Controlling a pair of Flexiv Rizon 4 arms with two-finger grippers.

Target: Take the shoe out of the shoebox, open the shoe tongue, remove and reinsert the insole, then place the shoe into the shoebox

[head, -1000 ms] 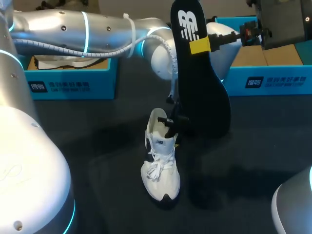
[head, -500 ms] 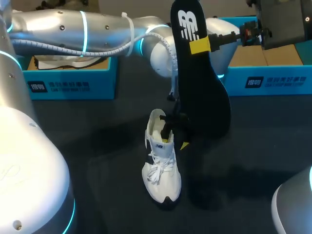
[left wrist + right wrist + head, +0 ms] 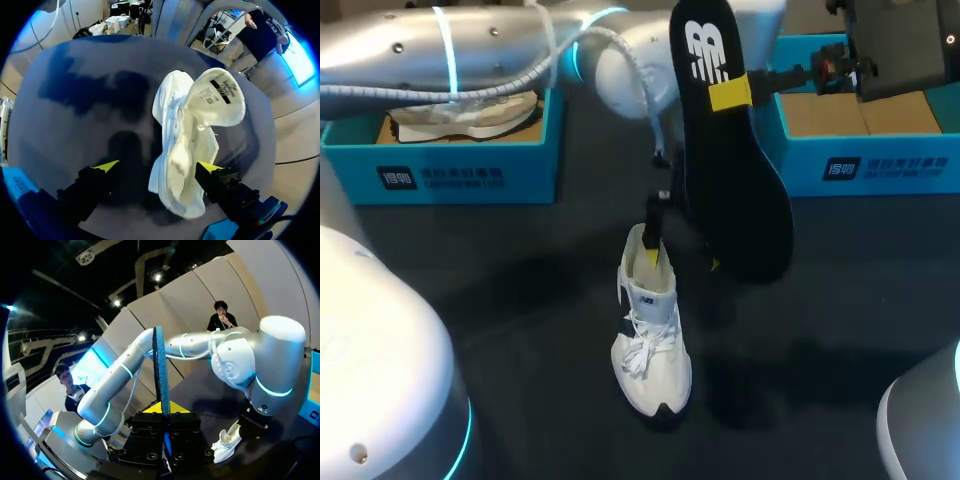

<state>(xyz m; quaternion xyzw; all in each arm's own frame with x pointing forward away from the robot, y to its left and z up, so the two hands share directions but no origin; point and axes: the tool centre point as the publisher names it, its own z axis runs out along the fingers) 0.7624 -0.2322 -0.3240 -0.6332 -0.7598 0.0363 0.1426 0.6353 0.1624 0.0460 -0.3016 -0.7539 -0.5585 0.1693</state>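
A white shoe (image 3: pixel 650 345) lies on the dark table, toe toward me, its tongue (image 3: pixel 220 97) folded up and open. My left gripper (image 3: pixel 684 262) hovers open just above the heel opening. In the left wrist view the shoe (image 3: pixel 182 150) lies under and ahead of the left gripper (image 3: pixel 158 166), touching neither of the spread fingers. My right gripper (image 3: pixel 735 92) is held high at the back right, shut on the black insole (image 3: pixel 725 150), which hangs upright above the table behind the shoe. The right wrist view shows the insole (image 3: pixel 161 365) edge-on between the right gripper's (image 3: pixel 163 408) fingers.
An open blue shoebox (image 3: pixel 470 170) with white contents stands at the back left. A second blue box (image 3: pixel 870 160) stands at the back right. My left arm (image 3: pixel 500 50) crosses the back of the table from the left.
My left gripper has opened, let go of the shoe's collar and risen a little toward the back. The right gripper and insole have kept still.
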